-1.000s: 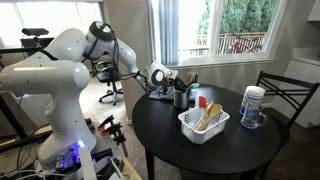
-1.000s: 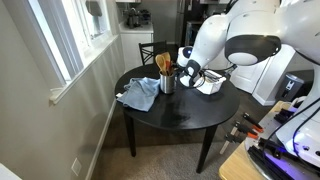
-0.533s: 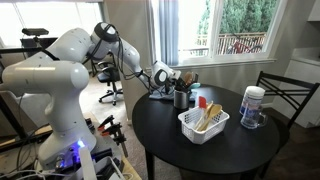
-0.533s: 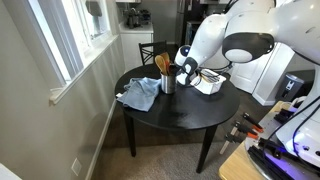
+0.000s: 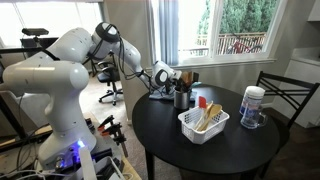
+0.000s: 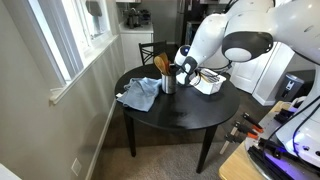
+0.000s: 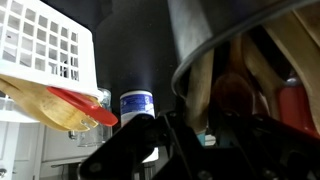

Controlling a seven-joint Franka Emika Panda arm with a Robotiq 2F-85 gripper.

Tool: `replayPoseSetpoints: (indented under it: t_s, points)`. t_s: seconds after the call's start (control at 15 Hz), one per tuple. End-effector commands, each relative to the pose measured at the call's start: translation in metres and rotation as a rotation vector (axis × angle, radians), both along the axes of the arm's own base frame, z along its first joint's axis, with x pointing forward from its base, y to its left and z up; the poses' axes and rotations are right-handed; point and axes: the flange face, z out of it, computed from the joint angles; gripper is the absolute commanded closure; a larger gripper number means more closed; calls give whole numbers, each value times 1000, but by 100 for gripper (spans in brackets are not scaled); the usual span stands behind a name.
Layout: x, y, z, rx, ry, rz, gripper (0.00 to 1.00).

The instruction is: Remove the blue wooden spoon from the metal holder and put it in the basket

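Observation:
The dark metal holder [image 5: 181,98] [image 6: 168,84] stands on the round black table with several wooden utensils [image 6: 162,64] sticking out of it. My gripper [image 5: 171,77] [image 6: 186,70] hangs right at the utensil tops. The wrist view is upside down; the holder's rim [image 7: 196,58] curves across its right side. There my gripper [image 7: 203,125] has its dark fingers pressed in on both sides of a tan handle with a blue-green part, the blue wooden spoon [image 7: 207,140]. The white lattice basket [image 5: 203,123] [image 6: 210,83] [image 7: 40,45] sits beside the holder.
The basket holds a wooden utensil and a red spatula [image 7: 85,106]. A tall white canister with a blue label [image 5: 253,106] [image 7: 135,104] stands further along the table. A blue cloth [image 6: 138,94] lies beside the holder. A black chair [image 5: 283,95] stands at the table's edge.
The jaws have drawn together around the handle in the holder. The arm shifted slightly towards the holder and has stayed there since.

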Motion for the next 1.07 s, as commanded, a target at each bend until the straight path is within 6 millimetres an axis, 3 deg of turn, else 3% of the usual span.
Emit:
replayPoseSetpoints:
  t_s: [0.0,0.53,1.0]
  points:
    - [-2,0,10,-6,12,14,92]
    - [-12,15,43,14,-47,36,92]
    - [-24,15,94,-2,-82,-2,92]
